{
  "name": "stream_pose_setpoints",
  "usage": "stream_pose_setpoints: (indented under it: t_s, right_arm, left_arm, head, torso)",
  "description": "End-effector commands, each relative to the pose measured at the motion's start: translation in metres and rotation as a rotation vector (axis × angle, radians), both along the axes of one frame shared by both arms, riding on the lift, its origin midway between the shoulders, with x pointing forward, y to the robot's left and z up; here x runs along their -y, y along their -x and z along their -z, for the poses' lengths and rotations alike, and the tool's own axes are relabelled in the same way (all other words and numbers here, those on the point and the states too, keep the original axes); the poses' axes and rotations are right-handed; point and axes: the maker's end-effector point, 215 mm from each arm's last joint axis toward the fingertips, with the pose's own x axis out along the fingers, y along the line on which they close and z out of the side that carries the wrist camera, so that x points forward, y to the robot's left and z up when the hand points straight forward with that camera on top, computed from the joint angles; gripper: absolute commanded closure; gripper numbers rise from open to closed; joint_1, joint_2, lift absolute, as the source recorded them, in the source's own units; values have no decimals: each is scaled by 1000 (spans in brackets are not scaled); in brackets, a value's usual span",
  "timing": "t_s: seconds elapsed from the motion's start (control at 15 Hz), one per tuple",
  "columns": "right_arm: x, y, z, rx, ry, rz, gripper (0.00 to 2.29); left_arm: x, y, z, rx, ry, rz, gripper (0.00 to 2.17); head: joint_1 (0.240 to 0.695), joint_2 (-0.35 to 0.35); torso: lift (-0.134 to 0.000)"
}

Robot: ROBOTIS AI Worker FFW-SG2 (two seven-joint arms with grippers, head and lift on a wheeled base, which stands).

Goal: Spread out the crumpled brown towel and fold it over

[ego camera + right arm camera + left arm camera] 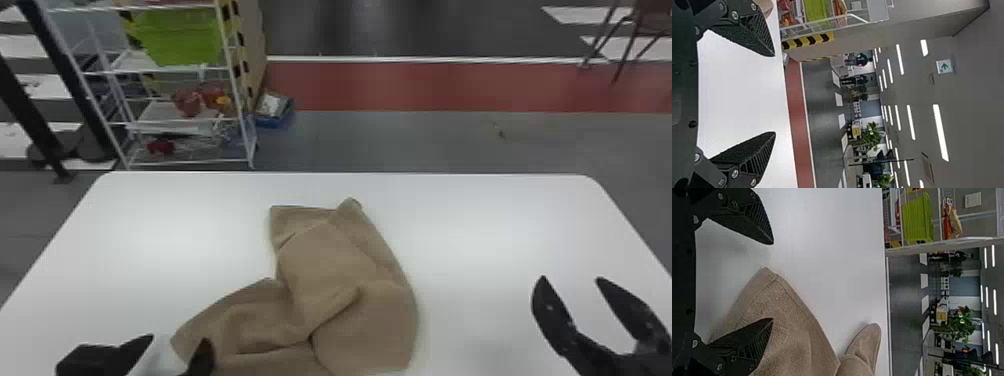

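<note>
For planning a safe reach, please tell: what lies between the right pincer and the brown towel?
Bare white tabletop lies between the right pincer and the brown towel, as the head view shows.

L gripper & R gripper both matte blk. Fingers wedge-shaped, tapering to pts, w/ rough inner faces & fine parallel ribs on sides. Silvery round screws nr finger bases; dk base plate w/ small round blk hole.
</note>
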Motion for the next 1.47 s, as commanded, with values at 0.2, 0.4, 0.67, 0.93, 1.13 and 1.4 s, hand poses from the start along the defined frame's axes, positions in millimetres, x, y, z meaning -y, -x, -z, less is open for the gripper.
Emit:
stream_pose_setpoints:
  t_s: [0.2,0.4,0.67,0.93,1.13,1.4]
  right_arm:
    - [1,1,-1,7,0,-1,188]
    - [2,2,-3,12,-2,2,188]
    - [1,3,-6,18,-6,-4,188]
    - [1,4,-9,23,-5,-3,188]
    - [4,4,-11,27,-6,1,188]
    - [0,-6,-28,67,-4,-6,188]
  left_arm:
    - [9,-9,-1,8,14,21,333]
    - [8,-7,3,-9,6,21,336]
    - [8,-5,6,-21,5,17,454]
    - [11,-6,4,-14,8,21,731]
    - [10,-8,-5,14,1,4,1379]
    - [15,-28,-78,185,-8,6,1382]
  head:
    - [695,-7]
    - [695,-13]
    - [695,-14]
    - [695,-14]
    - [695,-17]
    - [695,-21]
  torso:
    - [-123]
    - [-123]
    - [-123]
    - [-123]
    - [-123]
    - [-123]
